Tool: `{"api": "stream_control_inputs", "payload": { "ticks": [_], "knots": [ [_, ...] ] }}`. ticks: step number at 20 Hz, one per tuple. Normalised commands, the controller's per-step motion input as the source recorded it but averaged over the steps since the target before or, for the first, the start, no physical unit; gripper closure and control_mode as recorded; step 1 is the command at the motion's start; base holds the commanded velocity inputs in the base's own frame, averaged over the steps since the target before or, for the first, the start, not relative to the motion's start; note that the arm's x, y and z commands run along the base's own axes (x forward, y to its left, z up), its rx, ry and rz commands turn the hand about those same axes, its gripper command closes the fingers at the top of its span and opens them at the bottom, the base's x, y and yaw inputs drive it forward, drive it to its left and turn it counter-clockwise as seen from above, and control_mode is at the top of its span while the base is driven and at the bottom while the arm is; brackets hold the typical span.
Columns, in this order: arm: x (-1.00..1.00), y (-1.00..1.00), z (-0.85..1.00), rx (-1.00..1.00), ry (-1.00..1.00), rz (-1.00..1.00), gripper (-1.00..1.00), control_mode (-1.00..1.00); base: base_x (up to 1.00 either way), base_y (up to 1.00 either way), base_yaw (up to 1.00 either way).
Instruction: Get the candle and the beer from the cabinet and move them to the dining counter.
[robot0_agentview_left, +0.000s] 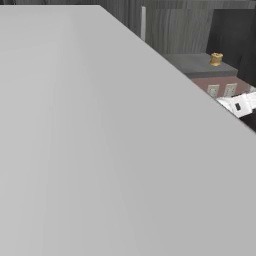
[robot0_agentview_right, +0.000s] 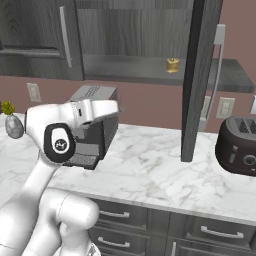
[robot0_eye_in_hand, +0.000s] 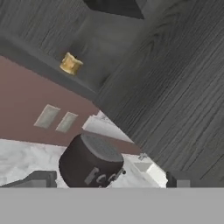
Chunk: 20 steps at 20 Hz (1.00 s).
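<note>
Filling most of the left base view, a flat pale grey surface (robot0_agentview_left: 100, 150) sits right against the camera and hides nearly everything behind it; what it belongs to cannot be told. Past its slanting edge, at the right, a small piece of the white arm (robot0_agentview_left: 241, 105) pokes out, cut off by the frame. From the right base view the arm's white elbow and forearm (robot0_agentview_right: 65, 135) rise at the lower left and cover part of a dark boxy appliance (robot0_agentview_right: 95, 127) on the marble desk (robot0_agentview_right: 150, 170). The pincer (robot0_eye_in_hand: 107, 180) is seen from the hand view, where two dark finger tips (robot0_eye_in_hand: 177, 179) barely rise above the bottom edge, set far apart with nothing between them, so it is spread wide. Just beyond them stands a dark rounded toaster (robot0_eye_in_hand: 89, 162), also seen at the right of the desk, partly cropped. Higher up, the cabinet (robot0_agentview_right: 135, 35) stands with one door (robot0_agentview_right: 200, 75) swung open, edge-on and hiding part of the interior. On its shelf rests the candle (robot0_agentview_right: 172, 65), a small stubby yellow shape, well apart from the pincer. Its details are too small to make out.
</note>
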Motion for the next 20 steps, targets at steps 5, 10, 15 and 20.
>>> {"api": "stream_control_inputs", "payload": {
  "ticks": [5,10,15,20],
  "knots": [
    [0.00,0.92,0.14,0.15,-0.32,0.10,-1.00,-1.00,0.00,0.00,0.00],
    [0.00,0.76,0.16,0.19,-0.36,0.21,-1.00,-1.00,0.00,0.00,0.00],
    [0.03,0.68,0.33,0.18,-0.32,0.24,-1.00,-1.00,0.00,0.00,0.00],
    [0.10,0.57,0.42,0.16,-0.25,0.24,-1.00,-1.00,0.00,0.00,0.00]
  ]
}}
